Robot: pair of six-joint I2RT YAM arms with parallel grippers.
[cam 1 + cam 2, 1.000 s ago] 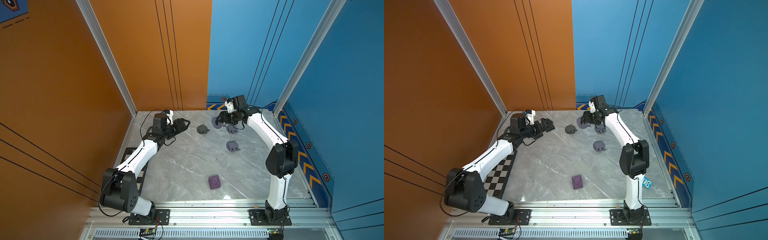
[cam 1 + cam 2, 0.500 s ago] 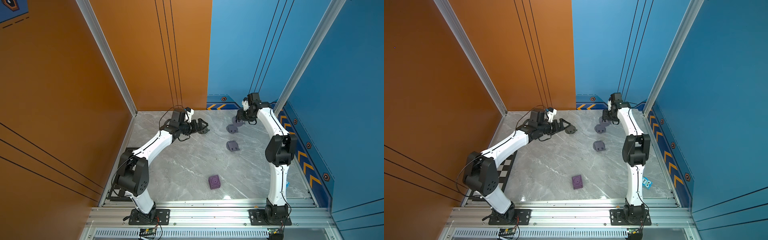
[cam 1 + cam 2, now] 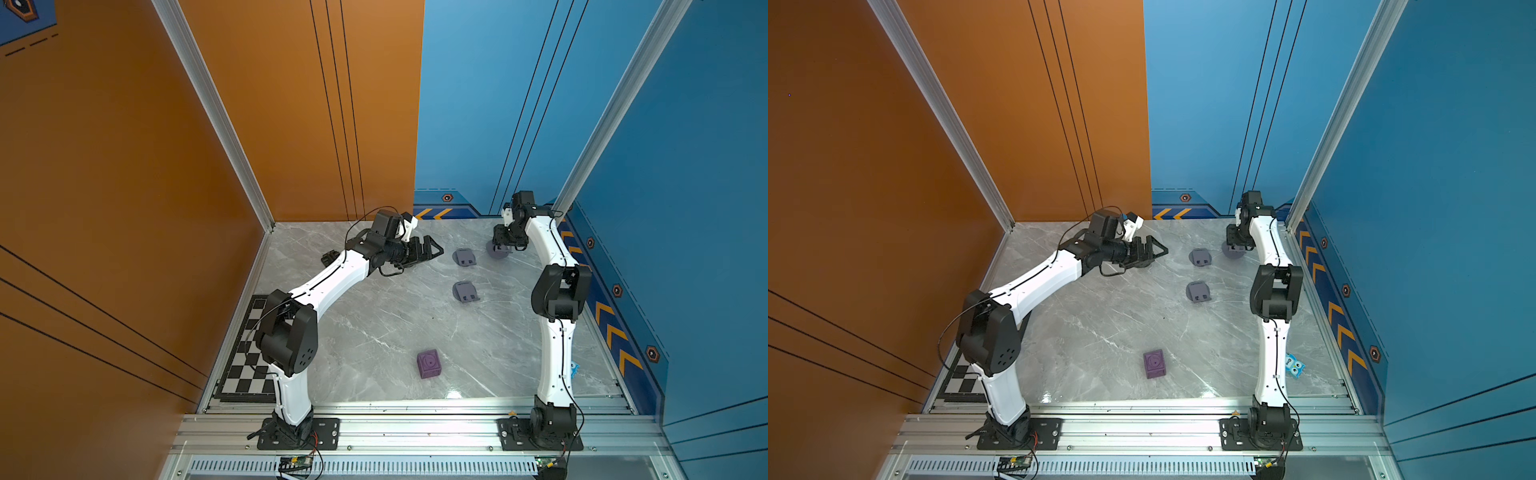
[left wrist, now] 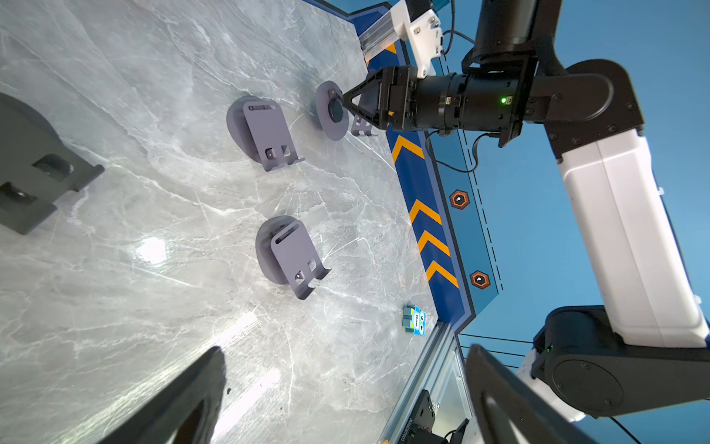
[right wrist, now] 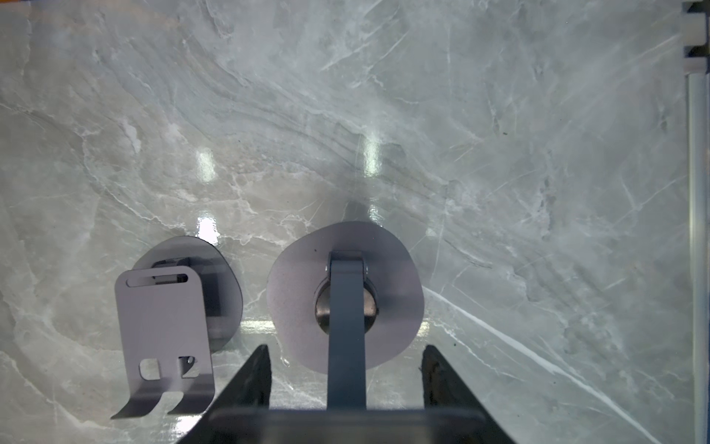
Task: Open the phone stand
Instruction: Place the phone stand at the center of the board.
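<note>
where the fingers (image 5: 249, 384) of the right gripper (image 5: 345, 348) close partway on the plate of the phone stand (image 5: 392, 300), the stand's arm runs up between them from its round base. whether that base rests on the floor (image 5: 499, 153) cannot be told. the left gripper (image 4: 345, 349) stands wide open and holds nothing, close by a dark stand (image 4: 38, 173).

the held stand sits near the back right corner, close to the right wall (image 3: 602, 316). a grey stand (image 3: 464, 257) lies just beside it, another (image 3: 465, 291) nearer the front. open floor spans the middle and the near side, broken only by a purple cube (image 3: 429, 364) and a blue block.

count: four stands, one cube, one blue block (image 3: 1295, 365), one checkered board (image 3: 245, 365).

a second ago the right gripper held the stand nearer the middle of the back edge. the left gripper was drawn back toward the left wall, leaving the dark stand uncovered in both top views.
</note>
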